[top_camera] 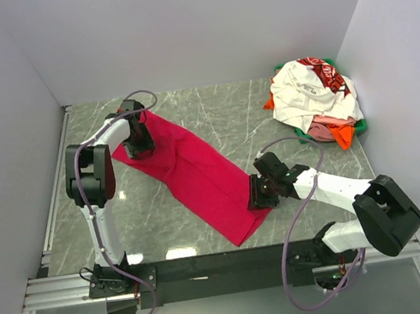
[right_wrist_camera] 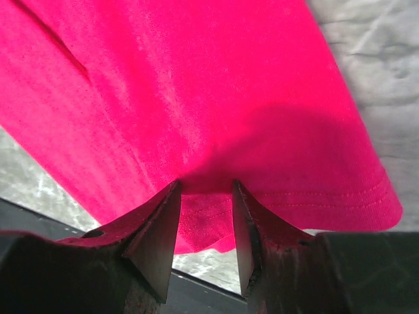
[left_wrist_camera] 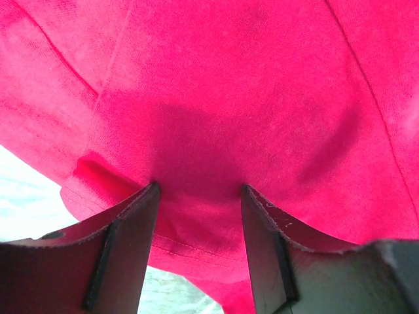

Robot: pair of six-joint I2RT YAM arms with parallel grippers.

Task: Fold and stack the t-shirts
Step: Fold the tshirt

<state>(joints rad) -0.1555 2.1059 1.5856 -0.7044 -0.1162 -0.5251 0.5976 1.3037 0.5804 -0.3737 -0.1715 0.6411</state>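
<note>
Stretching diagonally across the worktop (top_camera: 212, 110), the crimson t-shirt (top_camera: 196, 170) runs from far left to near right, with a pincer at each end of that long axis. The left pincer (top_camera: 140, 147) and the right pincer (top_camera: 260, 195) each stand half closed, over red cloth. Well apart, a green basket (top_camera: 360, 128) in the far right corner holds the other t-shirts (top_camera: 303, 98), heaped

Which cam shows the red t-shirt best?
Top external: the whole red t-shirt shows, a long strip lying diagonally on the table, with the left gripper at its far end and the right gripper by its near end. Each wrist view gives only a close patch of red cloth and hem between that gripper's fingers.
</note>
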